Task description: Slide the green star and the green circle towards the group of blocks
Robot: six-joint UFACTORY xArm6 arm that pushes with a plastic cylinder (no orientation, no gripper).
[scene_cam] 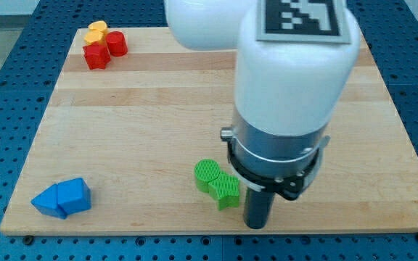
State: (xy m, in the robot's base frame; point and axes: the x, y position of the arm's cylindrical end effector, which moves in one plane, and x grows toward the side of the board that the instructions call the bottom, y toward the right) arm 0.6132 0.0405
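Observation:
The green circle [207, 174] and the green star [225, 189] lie touching each other near the view's bottom, a little right of centre. My tip [257, 225] stands just to the right of the green star and slightly below it, close to its edge. A group of blocks sits at the view's top left: two yellow blocks [96, 30], a red star-like block [96, 56] and a red round block [116, 44]. The arm's white body hides the board above my tip.
Two blue blocks [62, 199], touching, lie at the view's bottom left. The wooden board [136, 123] ends close below my tip, and a blue perforated table surrounds it.

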